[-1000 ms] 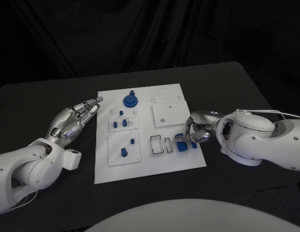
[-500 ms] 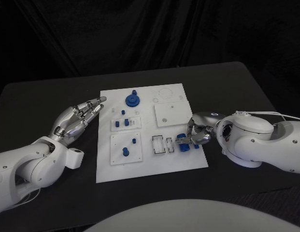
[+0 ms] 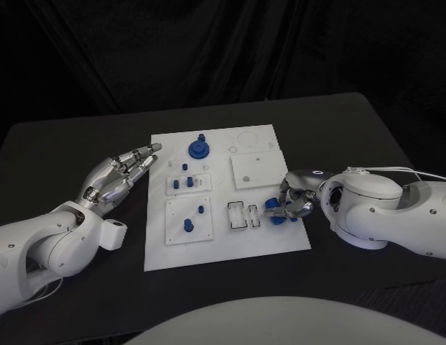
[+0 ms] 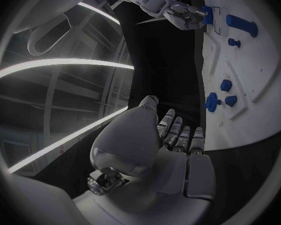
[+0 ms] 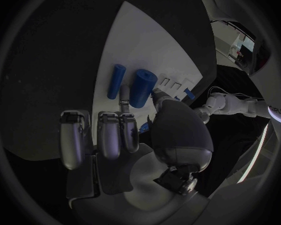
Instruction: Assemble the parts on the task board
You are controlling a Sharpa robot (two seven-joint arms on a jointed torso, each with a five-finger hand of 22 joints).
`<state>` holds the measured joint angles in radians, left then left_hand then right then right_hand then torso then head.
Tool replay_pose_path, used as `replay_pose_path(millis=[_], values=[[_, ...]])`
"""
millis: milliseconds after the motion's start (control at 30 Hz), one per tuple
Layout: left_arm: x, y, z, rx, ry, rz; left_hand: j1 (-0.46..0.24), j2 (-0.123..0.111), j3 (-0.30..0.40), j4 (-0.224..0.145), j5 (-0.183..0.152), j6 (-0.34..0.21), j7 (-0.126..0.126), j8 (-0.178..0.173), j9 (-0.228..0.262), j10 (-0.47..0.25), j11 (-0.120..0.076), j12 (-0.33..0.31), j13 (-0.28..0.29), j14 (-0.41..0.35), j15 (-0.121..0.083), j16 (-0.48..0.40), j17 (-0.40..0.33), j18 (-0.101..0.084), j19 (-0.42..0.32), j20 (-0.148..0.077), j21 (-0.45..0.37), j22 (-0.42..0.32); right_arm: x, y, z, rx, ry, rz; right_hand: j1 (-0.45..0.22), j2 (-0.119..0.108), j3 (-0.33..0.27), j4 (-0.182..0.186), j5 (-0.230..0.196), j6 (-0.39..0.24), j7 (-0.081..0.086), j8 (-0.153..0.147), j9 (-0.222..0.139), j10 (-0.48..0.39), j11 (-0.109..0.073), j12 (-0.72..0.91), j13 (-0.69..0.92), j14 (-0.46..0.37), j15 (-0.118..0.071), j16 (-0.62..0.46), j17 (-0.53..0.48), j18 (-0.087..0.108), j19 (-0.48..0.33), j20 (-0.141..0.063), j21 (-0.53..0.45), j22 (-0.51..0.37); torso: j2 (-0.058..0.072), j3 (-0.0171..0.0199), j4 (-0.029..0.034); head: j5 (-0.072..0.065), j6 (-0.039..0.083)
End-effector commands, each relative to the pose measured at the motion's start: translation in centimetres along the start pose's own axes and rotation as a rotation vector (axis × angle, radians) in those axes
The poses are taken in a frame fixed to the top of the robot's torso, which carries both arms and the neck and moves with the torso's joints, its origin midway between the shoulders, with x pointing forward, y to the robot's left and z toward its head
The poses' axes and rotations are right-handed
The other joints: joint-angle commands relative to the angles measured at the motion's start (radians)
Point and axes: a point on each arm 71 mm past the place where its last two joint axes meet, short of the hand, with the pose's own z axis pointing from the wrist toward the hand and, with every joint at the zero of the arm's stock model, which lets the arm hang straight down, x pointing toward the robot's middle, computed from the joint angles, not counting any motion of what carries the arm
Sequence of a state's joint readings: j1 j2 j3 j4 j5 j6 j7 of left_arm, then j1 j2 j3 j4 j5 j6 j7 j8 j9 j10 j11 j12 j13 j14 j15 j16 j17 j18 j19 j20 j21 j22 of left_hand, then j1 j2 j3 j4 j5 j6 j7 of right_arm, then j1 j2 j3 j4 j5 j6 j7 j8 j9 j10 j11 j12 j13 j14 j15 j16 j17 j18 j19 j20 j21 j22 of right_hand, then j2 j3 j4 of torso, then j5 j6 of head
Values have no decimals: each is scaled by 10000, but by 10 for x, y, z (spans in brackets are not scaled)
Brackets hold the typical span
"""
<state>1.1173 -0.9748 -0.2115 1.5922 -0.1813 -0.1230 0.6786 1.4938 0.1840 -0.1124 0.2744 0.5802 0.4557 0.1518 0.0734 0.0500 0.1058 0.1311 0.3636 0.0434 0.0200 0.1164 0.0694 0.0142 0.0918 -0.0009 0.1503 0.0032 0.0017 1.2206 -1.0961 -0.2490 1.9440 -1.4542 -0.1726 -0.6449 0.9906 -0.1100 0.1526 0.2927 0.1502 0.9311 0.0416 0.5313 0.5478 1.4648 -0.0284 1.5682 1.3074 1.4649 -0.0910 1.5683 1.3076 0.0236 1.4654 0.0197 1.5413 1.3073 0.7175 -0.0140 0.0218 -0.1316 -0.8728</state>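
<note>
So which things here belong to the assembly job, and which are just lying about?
Job:
- task board
- blue parts on it
- thick blue cylinder and thinner blue peg at the right hand
- left hand, open beside the board

Lying about:
- black table

Left hand (image 4: 172, 145) flat, fingers straight, holding nothing, beside task board (image 4: 253, 80) edge. Blue parts (image 4: 217, 99) on board. Right hand (image 4: 178, 10) at near right blue pieces.

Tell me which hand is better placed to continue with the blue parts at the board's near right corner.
The right hand: it is already at those blue parts on the board. The left hand hovers open beside the board's opposite edge.
</note>
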Motion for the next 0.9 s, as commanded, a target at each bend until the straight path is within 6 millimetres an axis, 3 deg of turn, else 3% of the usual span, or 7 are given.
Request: replay_pose_path(millis=[33, 133, 333, 500, 633, 833, 900], values=[[2, -12, 0, 1641, 293, -153, 65, -2, 76, 10, 53, -59, 65, 22, -1, 8, 85, -54, 1, -23, 92, 43, 14, 190, 9, 173, -32, -17, 2, 1, 2, -96, 6, 74, 215, 54, 89, -9, 180, 74, -14, -46, 24, 1060, 11, 26, 2634, 1059, -9, 25, 2632, -138, 887, 8, -35, 2506, -7, 3, 4, 11, 2], [3, -12, 0, 1624, 321, -178, 68, -1, 79, 9, 53, -72, 63, 18, -3, 3, 85, -61, 1, -23, 92, 43, 14, 205, 9, 188, -32, -17, 3, 2, 3, -190, -35, 212, 675, 143, 221, -56, 835, 92, -22, -71, 45, 1060, 2, 26, 2634, 1059, -32, 25, 2632, -139, 888, -13, -30, 2508, -13, -1, -12, 46, 2], [2, -11, 0, 1578, 345, -201, 76, 1, 88, 6, 56, -113, 58, 6, -7, -18, 87, -89, -2, -20, 98, 47, 15, 257, 9, 245, -32, -17, 6, 2, 7, -208, 156, 362, 774, 130, 213, -41, 1072, 62, -15, -111, 44, 1060, 1, 26, 2634, 1059, -14, 25, 2632, -135, 878, -8, -47, 2501, -15, 5, 2, 51, 2], [2, -11, 0, 1548, 378, -228, 79, 5, 94, 5, 58, -121, 57, 3, -7, -24, 88, -97, -3, -18, 103, 51, 16, 278, 9, 271, -32, -17, 7, 2, 8, -304, 292, 843, 1320, 246, 443, -201, 2248, 62, -46, -151, 65, 1060, -24, 26, 2634, 1059, -24, 25, 2632, -135, 878, -6, -45, 2502, -9, 5, 6, 96, 2], [2, -11, 0, 1516, 401, -248, 82, 10, 99, 5, 59, -134, 56, 0, -8, -29, 91, -107, -4, -16, 108, 54, 16, 292, 9, 288, -32, -17, 7, 3, 9, -432, 303, 1686, 1890, 251, 835, -438, 4094, 176, -136, -108, 127, 1060, -104, 26, 2634, 1059, -90, 25, 2632, -148, 901, -63, 2, 2519, -11, 9, -2, 171, 2], [2, -10, 0, 1488, 427, -273, 91, 23, 113, 2, 60, -155, 59, -6, -10, -37, 97, -114, -4, -13, 119, 59, 17, 320, 9, 328, -32, -17, 2, 4, 7, -779, -255, 3086, 2062, 109, 1044, -579, 4873, 211, -174, -61, 214, 1060, -146, 26, 2634, 1059, -108, 25, 2632, -160, 921, -89, 41, 2534, -15, 3, -8, 213, 2], [1, -10, 0, 1480, 431, -276, 91, 23, 113, 2, 60, -155, 59, -6, -10, -37, 97, -114, -4, -13, 119, 59, 17, 320, 9, 328, -32, -17, 1, 3, 7, -851, -432, 3450, 2076, 93, 1061, -596, 4928, 213, -178, -54, 226, 1060, -150, 26, 2634, 1059, -110, 25, 2632, -161, 924, -91, 46, 2536, -14, 9, -5, 211, 2]])
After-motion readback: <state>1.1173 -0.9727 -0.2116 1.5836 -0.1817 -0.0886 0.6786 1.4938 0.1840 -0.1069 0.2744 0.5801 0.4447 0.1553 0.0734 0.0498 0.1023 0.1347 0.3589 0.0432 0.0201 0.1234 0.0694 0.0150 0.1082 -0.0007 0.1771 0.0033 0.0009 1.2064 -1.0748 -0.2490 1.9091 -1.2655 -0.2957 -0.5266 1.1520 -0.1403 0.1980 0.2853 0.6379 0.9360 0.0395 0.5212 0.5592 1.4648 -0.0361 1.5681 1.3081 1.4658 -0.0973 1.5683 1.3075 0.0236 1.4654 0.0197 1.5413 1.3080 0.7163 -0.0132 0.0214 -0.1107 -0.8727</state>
